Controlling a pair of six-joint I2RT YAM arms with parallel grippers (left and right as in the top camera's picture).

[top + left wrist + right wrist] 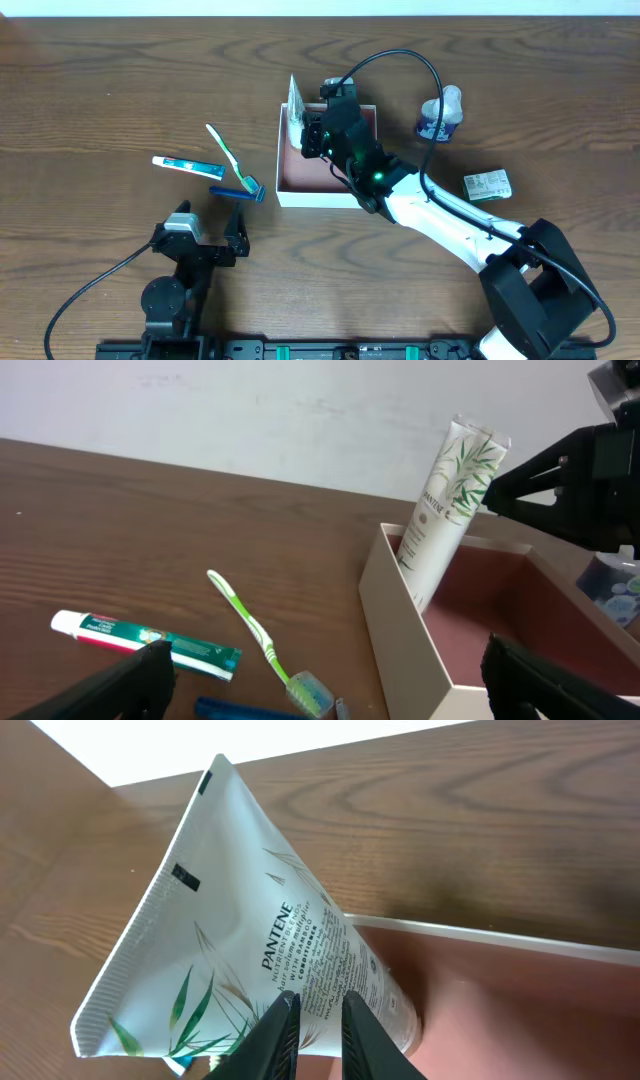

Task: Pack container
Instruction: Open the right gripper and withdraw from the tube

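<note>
Overhead, the container (315,197) sits mid-bench with only the tube (295,108) in it, leaning in a far corner, apparently pinched by the right jaws. The left jaws hang spread and empty. Toothpaste (186,166), toothbrush (225,150), razor (238,192), bottle (440,118) and packet (487,185) lie outside, unpacked. The bench (90,90) is dark woodgrain, backed by a plain white wall (250,410).

Tube (450,510) in container (400,622), toothbrush (255,632) left.
</note>
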